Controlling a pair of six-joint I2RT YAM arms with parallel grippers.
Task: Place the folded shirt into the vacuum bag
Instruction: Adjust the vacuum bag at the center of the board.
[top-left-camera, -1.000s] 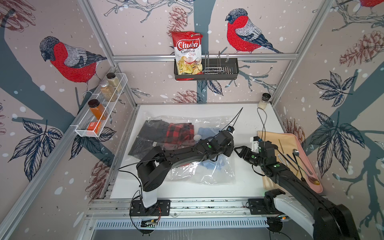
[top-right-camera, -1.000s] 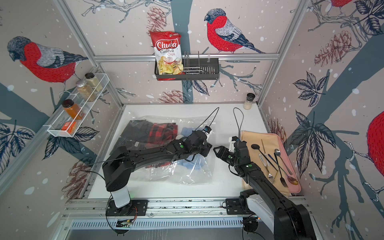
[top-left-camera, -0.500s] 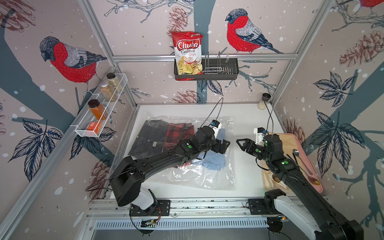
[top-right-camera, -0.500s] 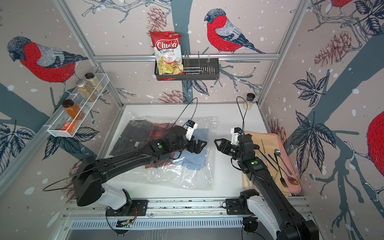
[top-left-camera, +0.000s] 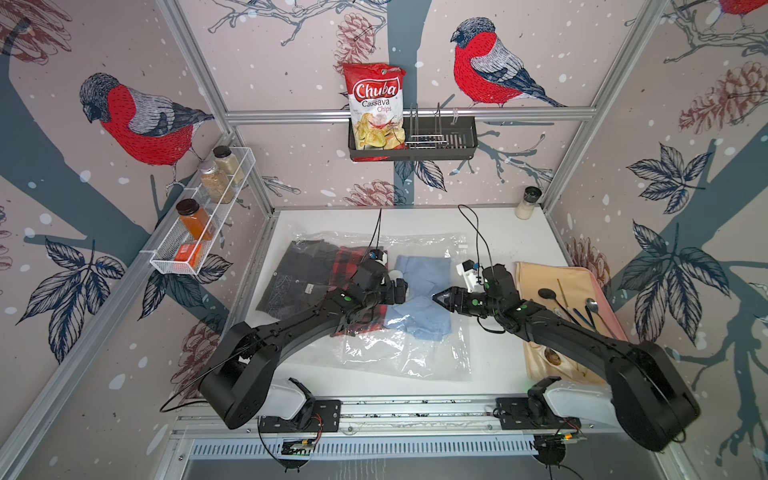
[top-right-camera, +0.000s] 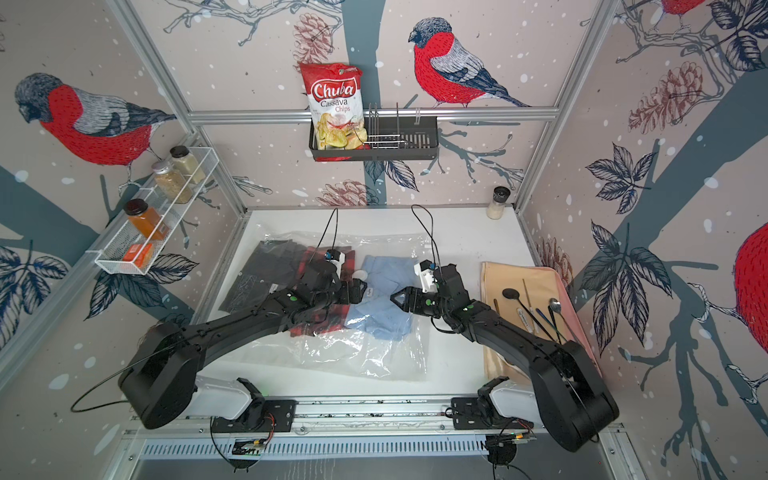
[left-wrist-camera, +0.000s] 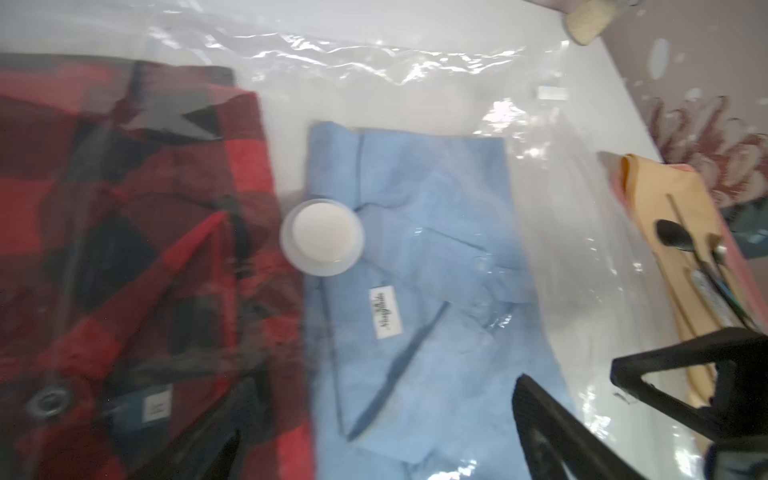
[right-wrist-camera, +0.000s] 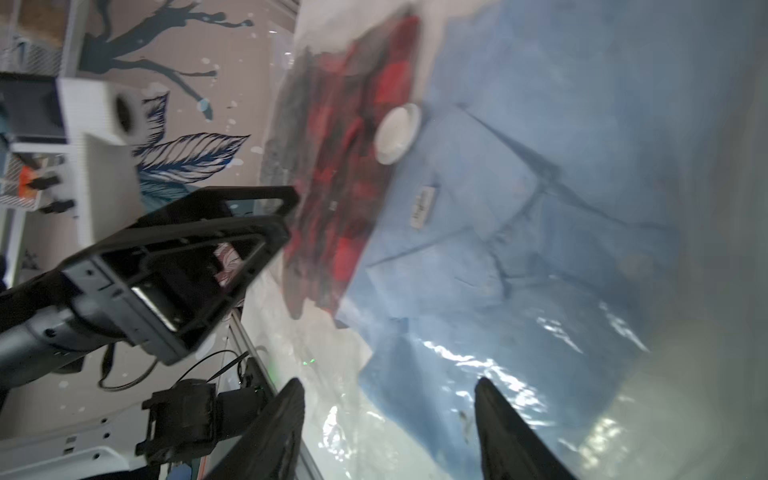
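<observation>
left gripper (top-left-camera: 400, 291) hangs low over the bag, jaws spread wide, nothing between them. from its wrist cam the fingers (left-wrist-camera: 540, 419) stand well apart above the blue shirt (left-wrist-camera: 436, 232); contact with the film can't be judged. right gripper (top-left-camera: 437, 297) faces it from the opposite side, tips near each other over the same shirt, not touching. right wrist cam: both fingers (right-wrist-camera: 498, 424) apart, gap empty, so released as well, carrying nothing.

vacuum bag (top-left-camera: 407, 361) lies flat on the white table (top-left-camera: 507, 232), crinkled and glossy. blue shirt sits inside its outline, at the end toward the right arm. plastic glare runs across it in both wrist views, so it reads as under the top film. fold is loose, neck label (left-wrist-camera: 386, 311) face up. red plaid shirt (top-left-camera: 353, 264) lies just beside it, edges touching or overlapping, can't tell which. dark shirt (top-left-camera: 291, 278) comes next, at the end toward the left arm.

round white valve (left-wrist-camera: 322, 237) sits on the top film where plaid meets blue, overlapping the blue shirt's corner. small white clip (top-left-camera: 463, 246) at the bag's back corner on the right arm's side.

beige mat (top-left-camera: 544, 274) with cutlery (top-left-camera: 555, 299) lies near the bag, right forearm crossing above it. spice jar (top-left-camera: 528, 203) stands in the table's back corner on that side.
</observation>
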